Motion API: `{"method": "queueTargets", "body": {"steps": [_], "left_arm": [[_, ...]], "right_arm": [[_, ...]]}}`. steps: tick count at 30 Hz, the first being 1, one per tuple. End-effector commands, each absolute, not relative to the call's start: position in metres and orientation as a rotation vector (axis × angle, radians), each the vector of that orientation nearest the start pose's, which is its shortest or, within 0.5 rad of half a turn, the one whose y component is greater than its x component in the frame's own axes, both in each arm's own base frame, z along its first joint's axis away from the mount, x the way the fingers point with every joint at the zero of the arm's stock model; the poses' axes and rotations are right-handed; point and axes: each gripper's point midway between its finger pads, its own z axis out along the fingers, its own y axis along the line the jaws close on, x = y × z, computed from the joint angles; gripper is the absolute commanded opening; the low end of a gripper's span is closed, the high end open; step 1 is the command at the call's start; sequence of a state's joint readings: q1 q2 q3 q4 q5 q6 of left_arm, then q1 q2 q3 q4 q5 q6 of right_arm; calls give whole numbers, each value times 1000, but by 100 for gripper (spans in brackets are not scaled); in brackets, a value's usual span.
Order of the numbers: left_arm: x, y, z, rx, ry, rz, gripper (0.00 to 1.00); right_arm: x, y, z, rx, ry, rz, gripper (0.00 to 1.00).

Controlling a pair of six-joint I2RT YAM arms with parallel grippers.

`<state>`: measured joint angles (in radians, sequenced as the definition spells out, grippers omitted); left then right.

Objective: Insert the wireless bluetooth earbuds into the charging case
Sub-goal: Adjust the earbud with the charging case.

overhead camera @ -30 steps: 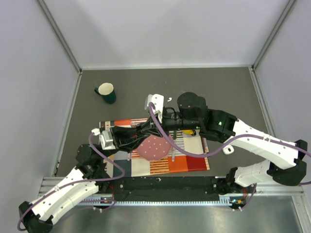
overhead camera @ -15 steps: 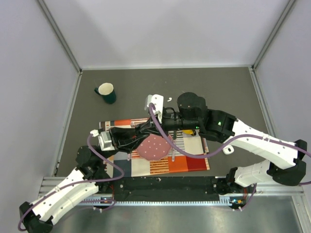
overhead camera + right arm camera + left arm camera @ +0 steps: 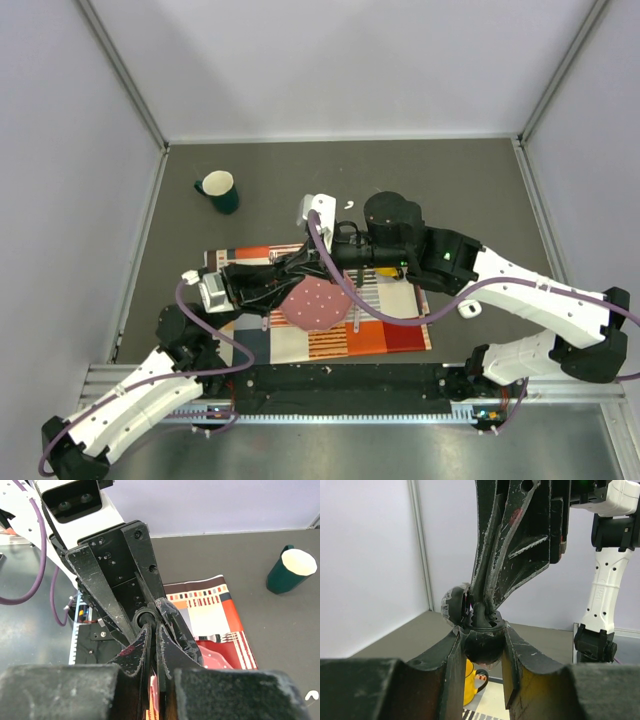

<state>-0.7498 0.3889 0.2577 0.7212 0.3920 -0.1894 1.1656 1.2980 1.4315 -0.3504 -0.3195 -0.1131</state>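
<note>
Left gripper (image 3: 483, 641): clamped on black round object (image 3: 482, 654).
Right gripper (image 3: 152, 630): closed, tips in that object.
Case: in left gripper.
Earbud (image 3: 349, 204): on tabletop (image 3: 460, 180), just beyond both grippers on the far side.

The mat (image 3: 395, 338) lies near-centre on the counter (image 3: 480, 190), with the disc (image 3: 316, 304) on it. The mug (image 3: 217, 190) stands far-left of the mat. One earbud (image 3: 348, 204) lies beyond the mat's far edge.
</note>
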Motion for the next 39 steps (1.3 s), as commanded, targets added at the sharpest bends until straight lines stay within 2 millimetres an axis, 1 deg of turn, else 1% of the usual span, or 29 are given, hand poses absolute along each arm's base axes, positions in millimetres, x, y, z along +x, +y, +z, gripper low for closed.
{"method": "queueTargets", "body": {"steps": [1,5,6,8,9,13,17,21,23,24,26,28,29,30,31,32,33,39], "left_arm": [[117,-210,369,601,733,-1045,0],[117,-210,370,602,731,-1046,0],[116,-210,370,602,730,-1046,0],[117,-209,370,603,730,-1040,0],[116,-209,371,603,724,-1040,0],[117,-209,369,601,729,-1034,0],[118,-208,369,597,730,-1030,0],[119,-206,368,590,735,-1018,0],[121,-206,366,587,745,-1011,0],[120,-205,367,586,741,-1009,0],[121,-205,366,584,746,-1006,0],[122,-205,366,583,753,-1003,0],[122,-205,366,581,753,-1003,0],[125,-206,363,585,776,-999,0],[125,-207,364,588,782,-997,0],[126,-208,363,593,789,-997,0],[127,-209,362,594,800,-995,0],[130,-208,361,588,815,-988,0]], "right_arm": [[112,402,354,-1332,1408,1060,0],[115,402,347,-1357,1420,1021,0],[116,401,341,-1375,1437,1007,0],[118,401,337,-1390,1445,971,0],[118,401,330,-1410,1467,949,0],[117,403,319,-1447,1484,923,0],[121,401,315,-1444,1497,891,0],[122,398,318,-1442,1497,873,0],[123,396,319,-1439,1493,867,6],[123,397,321,-1439,1487,866,16],[123,396,325,-1431,1479,871,19],[122,397,332,-1424,1463,882,29],[121,397,334,-1422,1459,887,31],[121,398,342,-1406,1440,899,33],[119,398,345,-1402,1433,913,36],[119,399,350,-1393,1421,919,40],[119,398,357,-1375,1399,928,46],[114,393,376,-1330,1347,966,54]]}}
